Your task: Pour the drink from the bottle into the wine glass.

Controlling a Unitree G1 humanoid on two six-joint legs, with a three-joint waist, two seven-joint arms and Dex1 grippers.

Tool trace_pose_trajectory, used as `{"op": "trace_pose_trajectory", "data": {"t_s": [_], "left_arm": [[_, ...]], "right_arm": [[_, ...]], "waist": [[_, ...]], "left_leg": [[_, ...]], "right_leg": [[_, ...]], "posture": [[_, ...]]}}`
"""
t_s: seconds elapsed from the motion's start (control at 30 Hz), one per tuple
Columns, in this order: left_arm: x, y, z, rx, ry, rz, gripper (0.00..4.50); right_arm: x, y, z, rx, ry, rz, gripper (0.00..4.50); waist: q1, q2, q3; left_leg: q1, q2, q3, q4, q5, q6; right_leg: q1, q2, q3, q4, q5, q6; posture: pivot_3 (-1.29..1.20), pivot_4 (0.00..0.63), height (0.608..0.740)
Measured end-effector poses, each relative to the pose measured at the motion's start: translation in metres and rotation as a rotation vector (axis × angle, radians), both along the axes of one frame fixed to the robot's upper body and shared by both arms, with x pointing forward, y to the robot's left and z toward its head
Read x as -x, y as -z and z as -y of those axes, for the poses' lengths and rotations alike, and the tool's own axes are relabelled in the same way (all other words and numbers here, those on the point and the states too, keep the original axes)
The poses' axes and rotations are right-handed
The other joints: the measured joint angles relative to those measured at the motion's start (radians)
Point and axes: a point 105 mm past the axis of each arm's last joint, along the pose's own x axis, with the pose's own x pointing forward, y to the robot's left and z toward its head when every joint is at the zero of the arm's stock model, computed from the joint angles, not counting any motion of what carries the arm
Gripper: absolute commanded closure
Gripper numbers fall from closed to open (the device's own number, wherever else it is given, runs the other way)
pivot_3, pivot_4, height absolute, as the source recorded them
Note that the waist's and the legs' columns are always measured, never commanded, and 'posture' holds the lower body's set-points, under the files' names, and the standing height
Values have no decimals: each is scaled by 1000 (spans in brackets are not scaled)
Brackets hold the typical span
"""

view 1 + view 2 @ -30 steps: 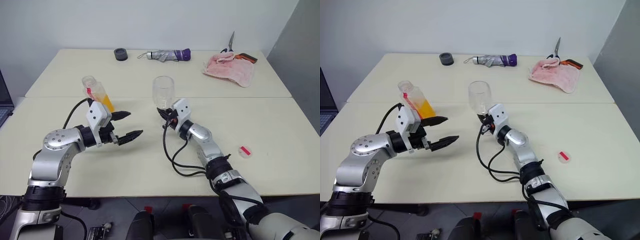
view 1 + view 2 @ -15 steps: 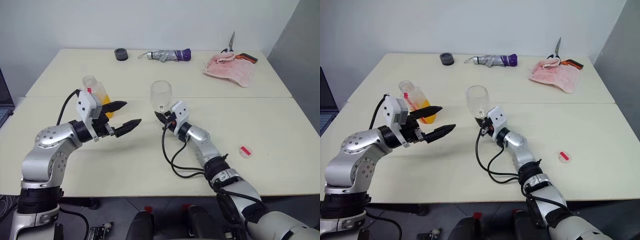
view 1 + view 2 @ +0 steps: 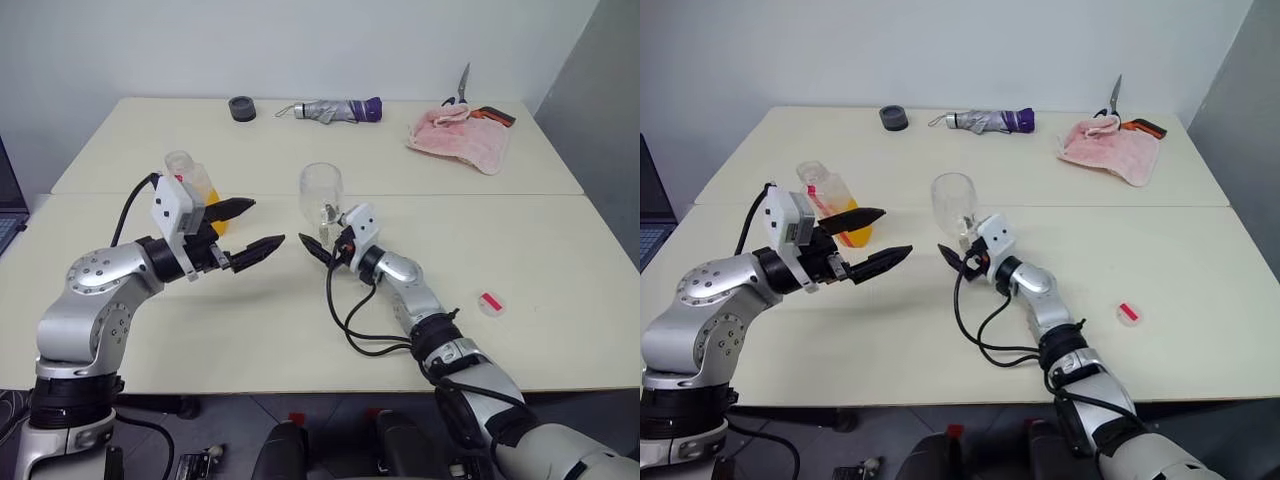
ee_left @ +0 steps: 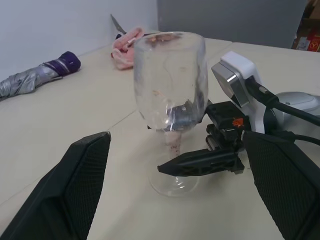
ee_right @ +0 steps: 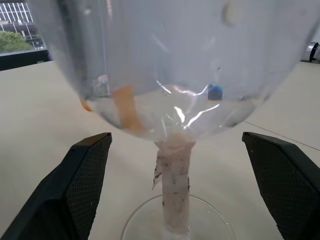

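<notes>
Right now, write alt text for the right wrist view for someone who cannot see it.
A clear wine glass stands upright on a pale table, its empty bowl and taped stem seen close up. The right gripper is open, a black finger on either side of the stem and apart from it.

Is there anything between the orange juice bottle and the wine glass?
Yes: the left tool, fingers spread, hangs between the bottle and the wine glass in both eye views; the table under it is bare.

Orange drink (image 3: 213, 203); clear wine glass (image 3: 322, 190); pink towel (image 3: 458, 137); purple-grey umbrella (image 3: 335, 109).
</notes>
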Motion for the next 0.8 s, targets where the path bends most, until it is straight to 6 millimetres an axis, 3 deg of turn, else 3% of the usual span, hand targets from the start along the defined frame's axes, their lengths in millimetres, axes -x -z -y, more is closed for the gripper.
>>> {"op": "trace_pose_trajectory", "data": {"t_s": [0.27,0.53,0.7,0.8], "left_arm": [[0,-4,1,2,-7,18,0],[3,6,-4,32,-54,-3,0],[6,40,-21,45,-195,-55,0],[2,53,-30,58,-303,-42,0]], "right_arm": [[15,22,30,62,10,-31,16],[27,17,60,79,39,-39,16],[61,12,92,163,0,-47,16],[84,7,92,203,-76,-57,16]], "waist": [[1,0,0],[2,0,0],[7,0,0],[7,0,0]], "left_leg": [[0,0,0,0,0,0],[0,0,0,0,0,0],[-1,0,0,0,0,0],[0,0,0,0,0,0]], "right_leg": [[0,0,0,0,0,0],[0,0,0,0,0,0],[0,-1,1,-1,0,1],[1,-1,1,-1,0,1]], "posture": [[0,150,740],[0,150,740],[0,150,740],[0,150,740]]}}
